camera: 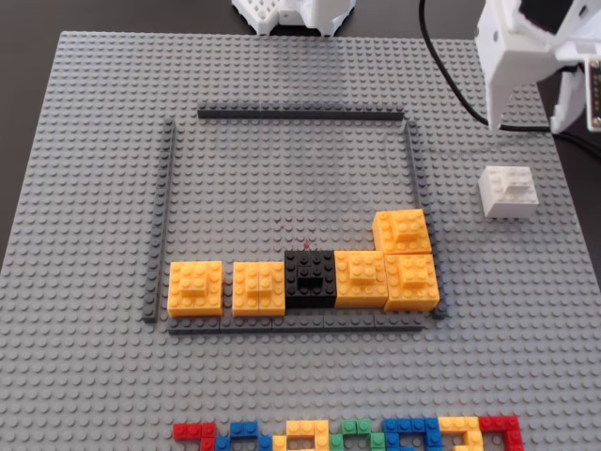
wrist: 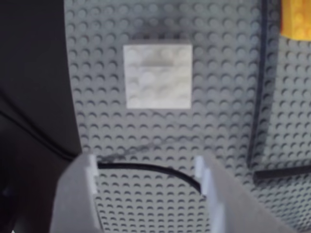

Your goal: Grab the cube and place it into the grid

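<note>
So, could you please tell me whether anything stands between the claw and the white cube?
Nothing visible does. In the wrist view the open claw faces the cube across bare baseplate; only a thin black cable runs low between its fingers.

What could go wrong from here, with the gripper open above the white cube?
1. The gripper is open but short of the cube; closing now would likely grab nothing.
2. The black cable runs between the fingers and could snag or get pinched.
3. The cube sits outside the grid, close to its right-hand strip in the fixed view; a low carry might clip the strip or the yellow blocks.
</note>
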Controlling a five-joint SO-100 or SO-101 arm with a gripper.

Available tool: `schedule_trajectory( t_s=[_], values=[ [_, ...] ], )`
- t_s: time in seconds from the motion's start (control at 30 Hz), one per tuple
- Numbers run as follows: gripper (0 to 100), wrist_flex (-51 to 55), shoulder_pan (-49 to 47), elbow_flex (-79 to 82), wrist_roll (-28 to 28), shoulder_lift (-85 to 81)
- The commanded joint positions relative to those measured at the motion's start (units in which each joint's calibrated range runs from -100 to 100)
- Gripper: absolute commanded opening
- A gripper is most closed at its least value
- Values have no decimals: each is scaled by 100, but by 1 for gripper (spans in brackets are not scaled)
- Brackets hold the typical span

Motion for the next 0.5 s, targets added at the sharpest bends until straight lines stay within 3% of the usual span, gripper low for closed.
schedule_trajectory(
  t_s=[0.0,0.47],
  values=[
    [28,-42,63,-504,88,-62],
    [26,-193,166,-985,244,523]
  ],
)
